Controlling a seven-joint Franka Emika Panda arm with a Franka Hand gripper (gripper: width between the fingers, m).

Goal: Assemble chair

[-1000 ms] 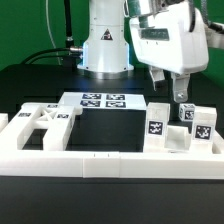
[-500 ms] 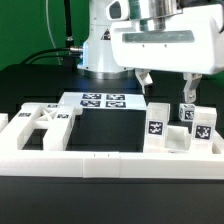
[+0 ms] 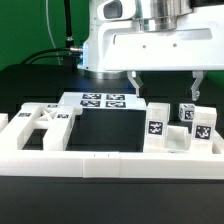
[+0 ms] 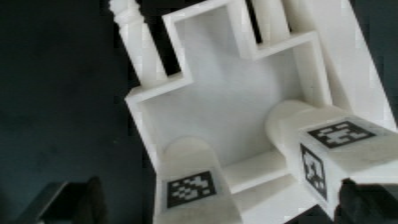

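– Gripper [image 3: 166, 86], the big white two-finger one: how does it stand?

– Spread wide, with nothing between its fingers [image 3: 135, 82]. It hangs over the exterior view's right side of the black table [image 3: 105, 128], clear of the parts below.

– And the matte white plastic chair pieces [image 3: 155, 126] with the small black-and-white square tags?

– Loose, not yet one chair. Several tagged blocky legs [image 3: 203, 126] stand close together under the gripper, on the exterior view's right. A flatter white piece with cut-outs [image 3: 45, 120] lies well apart, on that view's left. Both groups sit behind the long white border rail [image 3: 100, 158]. The thin flat white marker board [image 3: 100, 100] lies between them, further back.

– What does the wrist view add?

– A flat white plate with bars [image 4: 222, 80] lies below the camera, with two of the tagged legs at one end. Whether they touch the plate, I cannot tell.
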